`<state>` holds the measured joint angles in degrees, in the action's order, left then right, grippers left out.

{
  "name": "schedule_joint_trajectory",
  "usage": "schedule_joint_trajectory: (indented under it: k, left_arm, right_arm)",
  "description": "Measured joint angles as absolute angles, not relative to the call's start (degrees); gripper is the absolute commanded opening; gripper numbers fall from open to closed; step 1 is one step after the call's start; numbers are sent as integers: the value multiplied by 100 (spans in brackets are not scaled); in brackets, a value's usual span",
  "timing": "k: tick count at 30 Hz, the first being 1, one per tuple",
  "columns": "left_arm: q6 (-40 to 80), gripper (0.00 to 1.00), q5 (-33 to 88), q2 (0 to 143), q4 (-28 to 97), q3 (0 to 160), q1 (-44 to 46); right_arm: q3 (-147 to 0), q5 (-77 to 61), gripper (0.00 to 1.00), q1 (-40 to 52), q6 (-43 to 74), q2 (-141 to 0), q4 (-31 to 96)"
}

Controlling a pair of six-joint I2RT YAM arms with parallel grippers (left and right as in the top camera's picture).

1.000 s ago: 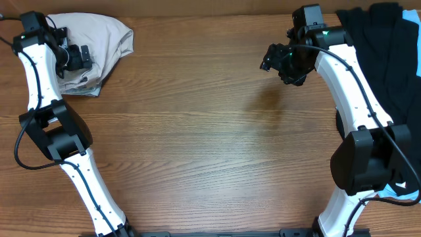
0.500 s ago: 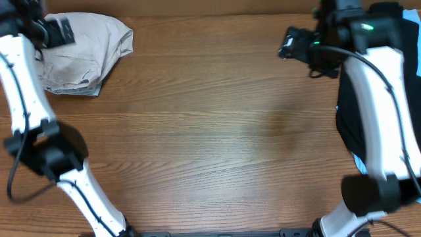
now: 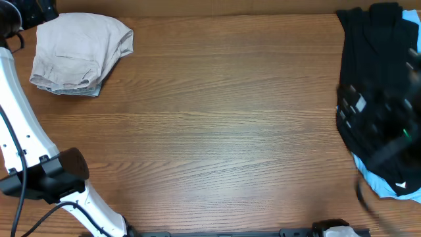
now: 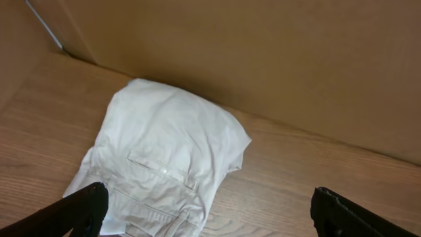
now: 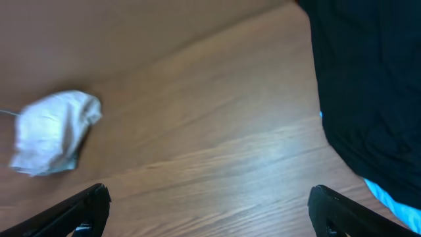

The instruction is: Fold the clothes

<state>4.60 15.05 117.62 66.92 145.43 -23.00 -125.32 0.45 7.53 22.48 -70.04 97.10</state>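
The beige shorts (image 3: 79,52) lie folded in a compact bundle at the far left corner of the table. In the left wrist view the shorts (image 4: 164,158) show a back pocket and the waistband, below and ahead of my left gripper (image 4: 210,217), which is wide open, empty and held above them. My right gripper (image 5: 210,210) is wide open and empty over bare wood, with the shorts (image 5: 52,131) far off to its left. In the overhead view the right arm (image 3: 381,131) is a dark blur at the right edge.
A pile of black garments (image 3: 378,59) covers the table's right side, with light-blue denim (image 3: 395,187) under its near end. Both show in the right wrist view: black garments (image 5: 368,79), denim (image 5: 395,197). A cardboard wall (image 4: 263,59) stands behind the shorts.
My left gripper has risen to the far left corner. My right arm has swung from the back middle to the right edge, over the black garments.
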Motion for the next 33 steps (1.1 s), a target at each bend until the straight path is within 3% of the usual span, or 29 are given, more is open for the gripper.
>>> schedule_joint_trajectory:
  k: [6,17,21,22,26,29,31,33]
  left_arm:
    - [460,100,1505,11789,6689,14543,-2300]
    - [460,100,1507,11789,6687,14543,-2300]
    - [460,100,1507,11789,6689,14543,-2300]
    - [460,100,1507,11789,6692,14543,-2300]
    - [460,100,1533,11789,6694,14543,-2300]
    - [462,100,1553,11789,6692,14543,-2300]
    - [462,100,1568,11789,6694,14543,-2300]
    - [462,100,1573,11789,6687,14543,-2300]
  right_arm:
    - [-12547,-325,100,753,2246,-5966,9719]
    - [-12031,-193,100,751,1852,-5933,9231]
    - [-10711,-110,100,613,1721,-5798,7627]
    - [-9876,-102,100,558,1691,-5621,6678]
    - [-7992,-89,100,513,1649,-5107,5083]
    - [-6003,-86,100,491,1643,-4250,3402]
    - [-4169,-198,100,489,1632,-3282,1448]
    - [-3168,-301,100,489,1632,-2674,644]
